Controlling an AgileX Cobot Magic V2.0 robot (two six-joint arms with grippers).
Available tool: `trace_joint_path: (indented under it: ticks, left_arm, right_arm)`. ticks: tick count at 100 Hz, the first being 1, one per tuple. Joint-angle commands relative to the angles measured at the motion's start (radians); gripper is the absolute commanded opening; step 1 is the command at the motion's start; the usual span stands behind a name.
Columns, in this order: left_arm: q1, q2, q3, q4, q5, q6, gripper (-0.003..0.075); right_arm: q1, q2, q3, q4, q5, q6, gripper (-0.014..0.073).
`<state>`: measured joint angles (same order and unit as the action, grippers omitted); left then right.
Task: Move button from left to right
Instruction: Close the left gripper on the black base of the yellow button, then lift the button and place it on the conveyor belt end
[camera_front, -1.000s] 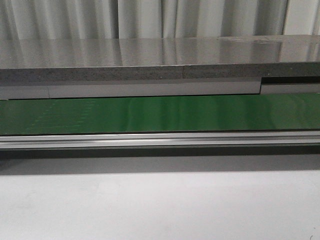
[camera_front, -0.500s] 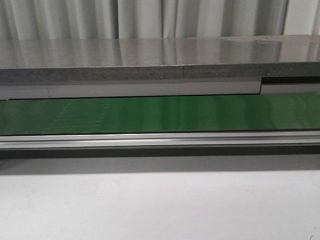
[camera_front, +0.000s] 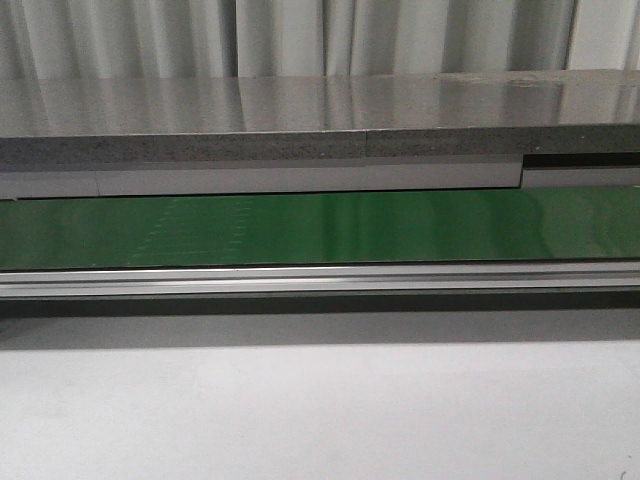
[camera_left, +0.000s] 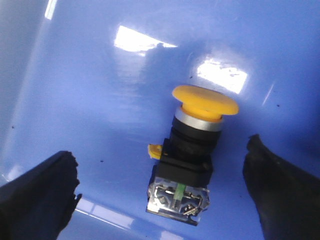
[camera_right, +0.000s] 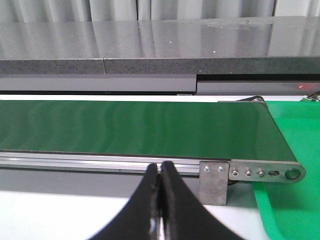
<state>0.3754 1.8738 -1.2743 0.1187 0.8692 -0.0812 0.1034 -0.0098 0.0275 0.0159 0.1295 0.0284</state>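
Button (camera_left: 192, 160) lies btwn spread left gripper (camera_left: 165, 195) fingers; right gripper (camera_right: 160, 200) closed.

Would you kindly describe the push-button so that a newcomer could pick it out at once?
Look in the left wrist view at the glossy blue surface. Between the two open black fingers of the left gripper lies the push-button, on its side. It is the only object there: a yellow mushroom cap, a silver collar and a black blocky body ending in metal contacts.

The button (camera_left: 192, 160) has a smooth yellow plastic cap, the blue bin (camera_left: 100, 100) is shiny, and the belt (camera_front: 320, 228) is smooth green.
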Motion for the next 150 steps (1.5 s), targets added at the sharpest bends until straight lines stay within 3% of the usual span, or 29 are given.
trace_joint_path:
  ticks: [1, 40, 52, 71, 83, 110, 123, 150]
  left_arm:
    - [0.001, -0.023, -0.031, -0.003, -0.007, -0.003, 0.0652]
    - [0.001, 0.037, -0.031, -0.001, -0.001, -0.003, 0.0626]
    - [0.001, 0.037, -0.031, -0.001, -0.001, -0.003, 0.0474]
    - [0.001, 0.037, -0.031, -0.001, -0.001, -0.003, 0.0115]
    - [0.001, 0.035, -0.052, -0.001, 0.026, -0.003, -0.002]
    - [-0.004, -0.059, -0.184, -0.013, 0.106, 0.0, -0.002]
    - [-0.019, -0.136, -0.215, -0.119, 0.11, 0.064, -0.002]
    - [-0.147, -0.159, -0.209, -0.188, 0.121, 0.124, -0.002]
  right_arm:
    - [0.002, 0.0, -0.015, 0.0, -0.088, 0.0, -0.0067]
    - [0.002, 0.0, -0.015, 0.0, -0.088, 0.0, -0.0067]
    - [0.002, 0.0, -0.015, 0.0, -0.088, 0.0, -0.0067]
    - [0.002, 0.0, -0.015, 0.0, -0.088, 0.0, -0.0067]
    - [0.002, 0.0, -0.015, 0.0, -0.088, 0.0, -0.0067]
    - [0.002, 0.0, -0.015, 0.0, -0.088, 0.0, -0.0067]
    - [0.002, 0.0, -0.015, 0.0, -0.088, 0.0, -0.0067]
    - [0.002, 0.0, -0.015, 0.0, -0.088, 0.0, -0.0067]
